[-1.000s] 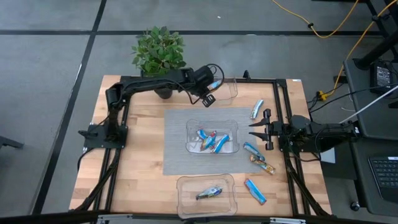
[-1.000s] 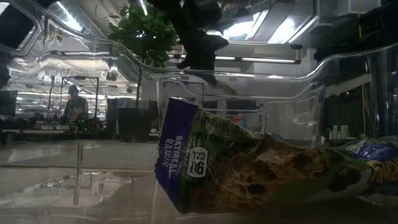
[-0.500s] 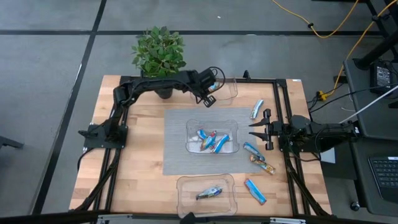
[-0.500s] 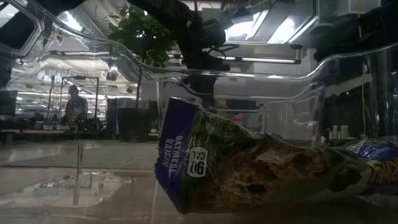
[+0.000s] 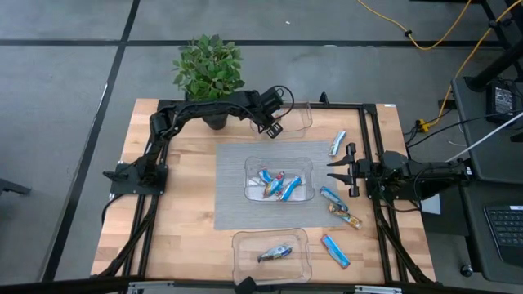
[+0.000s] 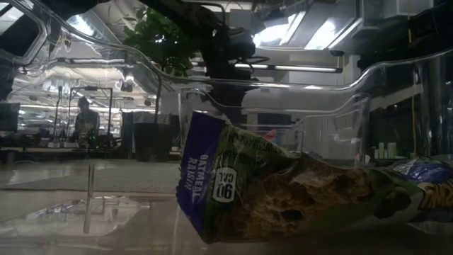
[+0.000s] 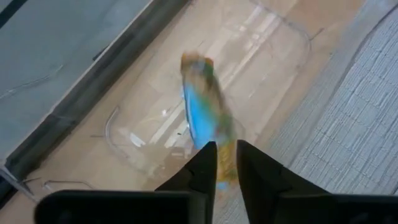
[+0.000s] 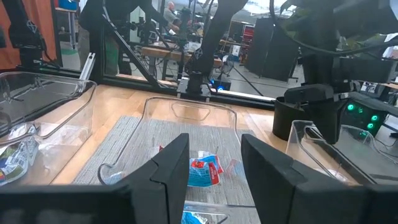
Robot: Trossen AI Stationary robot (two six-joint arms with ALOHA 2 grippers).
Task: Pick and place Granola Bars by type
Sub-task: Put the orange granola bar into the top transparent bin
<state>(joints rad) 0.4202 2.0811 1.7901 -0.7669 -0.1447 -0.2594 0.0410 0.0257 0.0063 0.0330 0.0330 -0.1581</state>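
Three clear bins are sitting on the wooden counter [image 5: 184, 204]: a far bin [image 5: 299, 121], a middle bin [image 5: 253, 167] on the grey mat [image 5: 230, 196] holding roughly four granola bars [image 5: 279, 184], and a near bin [image 5: 245, 249] holding one bar [image 5: 274, 253]. Four more bars are lying loose near the right claw [image 5: 332, 169], whose fingers are standing apart, grasping nothing. The left claw [image 7: 226, 167] is hanging over the far bin with a blue bar [image 7: 200, 113] lying below its fingertips; it is nearly shut and holding nothing. One potted plant [image 5: 208, 69] is standing at the far edge.

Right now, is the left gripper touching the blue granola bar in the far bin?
No. In the left wrist view the blurred bar shows down in the bin, below the left gripper.
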